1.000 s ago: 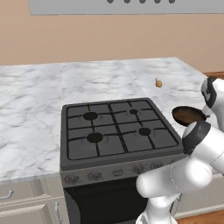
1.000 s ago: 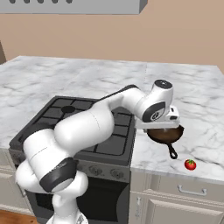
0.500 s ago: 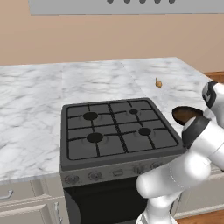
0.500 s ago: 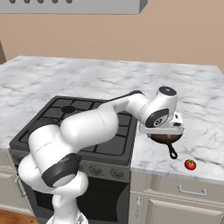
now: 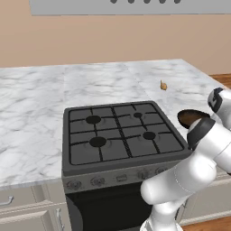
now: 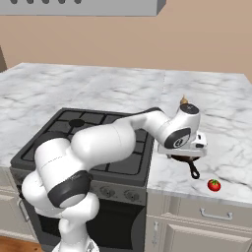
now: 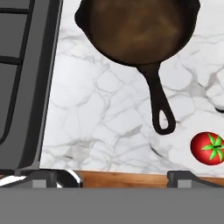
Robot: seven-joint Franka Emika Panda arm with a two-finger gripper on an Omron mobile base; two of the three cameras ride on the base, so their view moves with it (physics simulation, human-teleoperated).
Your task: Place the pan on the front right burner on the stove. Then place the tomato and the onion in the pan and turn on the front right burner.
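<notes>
The dark brown pan (image 7: 135, 30) lies on the marble counter to the right of the stove (image 5: 124, 135), its long black handle (image 7: 159, 105) pointing toward the counter's front edge. My gripper (image 7: 116, 178) hangs just above the pan (image 6: 181, 157), open, with nothing between its fingers. The red tomato (image 6: 213, 185) sits near the counter's front edge, right of the handle tip, and also appears as the tomato (image 7: 208, 147). Farther back on the counter is the tan onion (image 5: 163, 85). The front right burner (image 5: 149, 135) carries nothing.
The stove's raised dark side edge (image 7: 30, 87) runs close to the pan's left. Knobs (image 5: 97, 181) line the stove front. Marble counter (image 5: 31, 113) spreads left of and behind the stove. A grey hood (image 6: 83, 6) hangs above.
The hand has come down and a little to the right over the pan. Its jaws stay open. Pan, tomato and onion have not moved.
</notes>
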